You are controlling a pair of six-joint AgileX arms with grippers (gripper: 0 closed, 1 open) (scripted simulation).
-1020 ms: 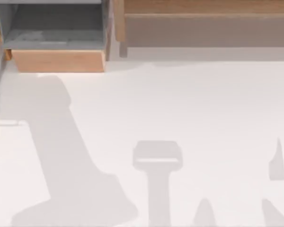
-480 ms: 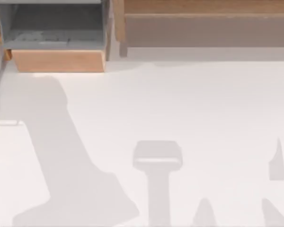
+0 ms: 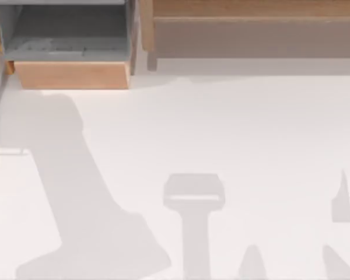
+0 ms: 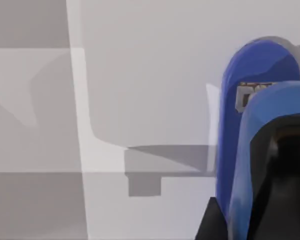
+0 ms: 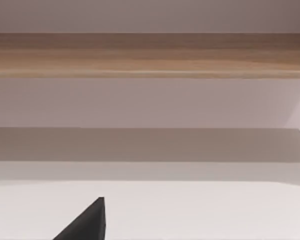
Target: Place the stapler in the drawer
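Stapler (image 4: 250, 70), blue and rounded with a small metal plate near its end, sits in the left gripper (image 4: 247, 210) in the left wrist view. Black fingers (image 4: 287, 185) press against it from either side, so the jaws stand closed on it with the blue body between them and its rounded end sticking out past them. Pale surfaces and grey shadow lie beyond it, and where it hangs over the scene cannot be told.

From above, the white table (image 3: 251, 128) takes up most of the scene and carries the arms' grey shadows (image 3: 87, 221) across its left and lower parts. A long wooden cabinet (image 3: 251, 35) with a beige-grey panel runs along the far edge, from the middle to the right. Just beside it at the far left stands the drawer (image 3: 73, 74), pulled open, its orange-tan front panel toward the table and its grey floor (image 3: 70, 29) exposed.

The right gripper (image 5: 90, 222) is parked low over the table, facing the long cabinet; how far apart its jaws stand cannot be told.
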